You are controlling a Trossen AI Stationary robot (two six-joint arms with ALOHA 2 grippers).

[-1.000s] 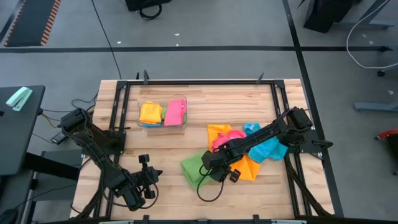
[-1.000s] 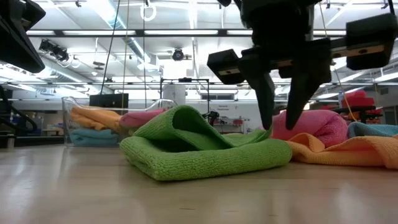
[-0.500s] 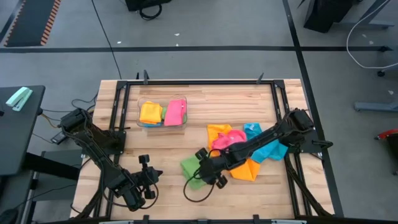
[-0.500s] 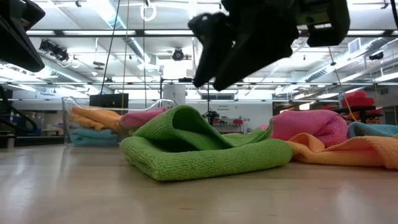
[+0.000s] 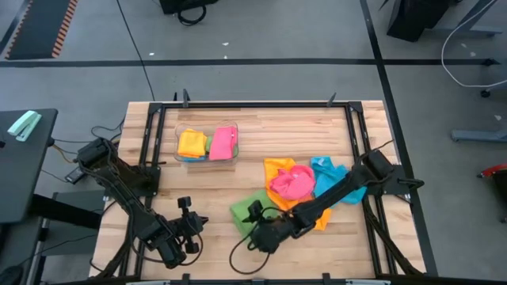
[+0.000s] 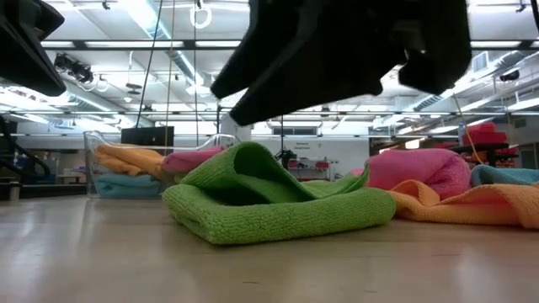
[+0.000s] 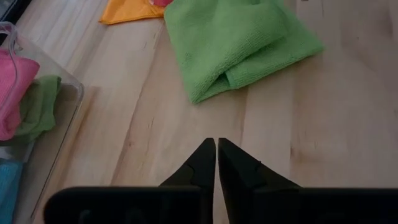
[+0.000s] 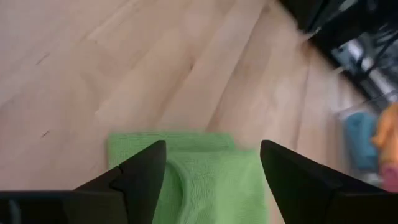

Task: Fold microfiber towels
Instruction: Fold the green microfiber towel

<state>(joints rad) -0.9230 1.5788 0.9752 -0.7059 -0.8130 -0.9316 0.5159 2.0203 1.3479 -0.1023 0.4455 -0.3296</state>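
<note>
Right claw [image 8: 211, 171] spread over green towel [image 8: 199, 180] edge | left claw [image 7: 216, 163] pressed together, bare tabletop [image 7: 311, 124] around

Four loose microfiber towels lay on the table [image 5: 317, 134]: one green towel [image 5: 244, 212], one pink [image 5: 291, 183], one blue [image 5: 329, 176] and one orange [image 5: 276, 167]. One clear bin [image 5: 207, 145] held more folded towels. Two arms worked there.
</note>
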